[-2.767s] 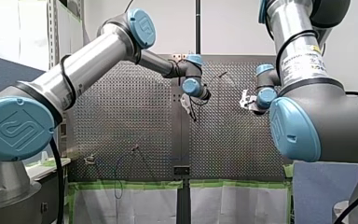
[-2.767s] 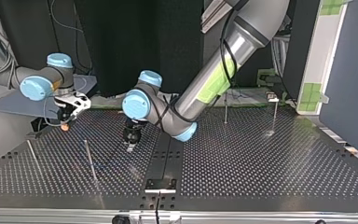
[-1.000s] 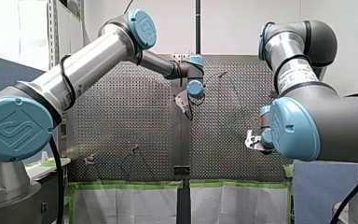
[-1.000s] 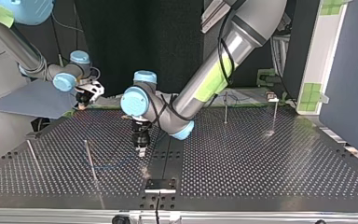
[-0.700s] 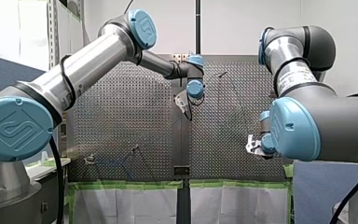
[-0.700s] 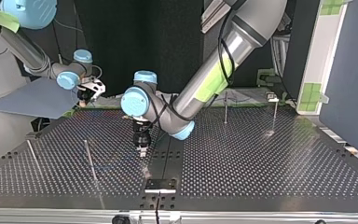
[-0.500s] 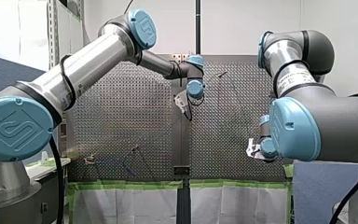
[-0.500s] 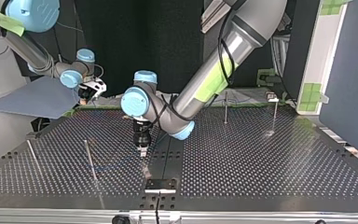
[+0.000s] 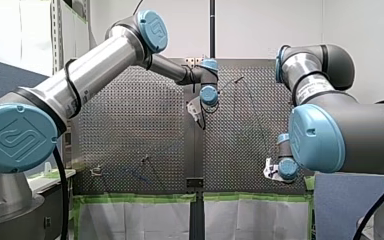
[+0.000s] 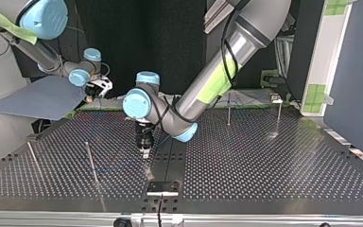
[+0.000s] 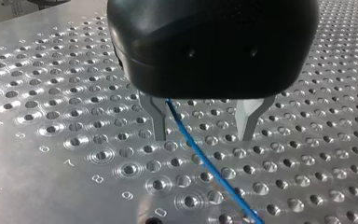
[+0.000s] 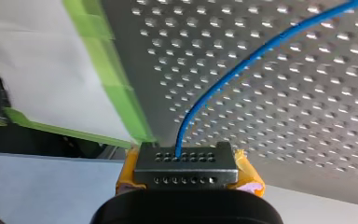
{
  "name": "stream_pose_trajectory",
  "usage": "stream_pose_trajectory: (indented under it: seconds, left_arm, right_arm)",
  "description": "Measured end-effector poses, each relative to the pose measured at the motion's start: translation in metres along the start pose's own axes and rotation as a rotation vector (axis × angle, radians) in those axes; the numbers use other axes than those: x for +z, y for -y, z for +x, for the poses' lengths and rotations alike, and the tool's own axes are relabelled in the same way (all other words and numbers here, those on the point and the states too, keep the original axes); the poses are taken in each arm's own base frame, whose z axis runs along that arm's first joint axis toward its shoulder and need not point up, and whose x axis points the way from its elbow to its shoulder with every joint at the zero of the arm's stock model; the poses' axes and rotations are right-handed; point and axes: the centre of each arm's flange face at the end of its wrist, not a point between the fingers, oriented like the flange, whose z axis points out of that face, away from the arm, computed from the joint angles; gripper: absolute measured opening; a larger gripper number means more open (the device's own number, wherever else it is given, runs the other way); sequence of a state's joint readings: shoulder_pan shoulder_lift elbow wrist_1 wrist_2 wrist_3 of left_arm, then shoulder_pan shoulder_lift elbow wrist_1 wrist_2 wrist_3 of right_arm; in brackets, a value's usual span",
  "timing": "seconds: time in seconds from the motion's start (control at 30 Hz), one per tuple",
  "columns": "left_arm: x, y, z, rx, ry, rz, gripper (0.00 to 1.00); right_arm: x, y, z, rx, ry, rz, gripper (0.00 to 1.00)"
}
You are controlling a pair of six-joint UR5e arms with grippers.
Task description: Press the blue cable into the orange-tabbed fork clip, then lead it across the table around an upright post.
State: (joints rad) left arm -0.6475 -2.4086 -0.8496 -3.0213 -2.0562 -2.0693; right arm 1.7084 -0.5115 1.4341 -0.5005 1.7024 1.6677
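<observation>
The thin blue cable (image 11: pixel 205 161) slants over the perforated table (image 10: pixel 264 165) between the metal fingers of my left gripper (image 11: pixel 204 123), close against one finger (image 11: pixel 160 122). That gripper is open and hovers low near the table's middle (image 10: pixel 145 152). My right gripper (image 12: pixel 186 161), with yellow pads, is shut on the blue cable (image 12: pixel 242 63), which rises out of its tip. It hangs past the table's edge at the top view's upper left (image 10: pixel 96 92). A small clip (image 9: pixel 96 171) stands at the front view's lower left; its tab colour is unclear.
Upright posts stand at the top view's left (image 10: pixel 90 163) (image 10: pixel 33 158) and back right (image 10: pixel 228 109) (image 10: pixel 279 113). Green tape (image 12: pixel 116 84) lines the table edge beside my right gripper. A blue-grey sheet (image 10: pixel 42 97) lies beyond that edge.
My right arm has carried the cable toward the front view's bottom, past the table's edge, and rightward in the top view. My left gripper has shifted a little rightward in the top view, open.
</observation>
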Motion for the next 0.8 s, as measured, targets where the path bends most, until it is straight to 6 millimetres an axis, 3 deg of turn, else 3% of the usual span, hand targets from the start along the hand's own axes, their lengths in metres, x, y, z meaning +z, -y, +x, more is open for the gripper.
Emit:
stream_pose_trajectory:
  seconds: [0.2,0.57,0.8]
  left_arm:
    - [0.0,-0.001,0.0,0.002,-0.002,-0.002,0.73]
    - [-0.005,-0.005,0.003,0.026,-0.059,-0.011,0.73]
    - [-0.014,-0.007,0.005,0.052,-0.095,-0.054,0.78]
  right_arm:
    - [0.005,0.0,-0.021,-0.006,0.024,-0.001,0.0]
    - [0.006,0.001,-0.022,-0.009,0.028,0.004,0.0]
    - [0.006,0.001,-0.023,-0.013,0.038,0.003,0.0]
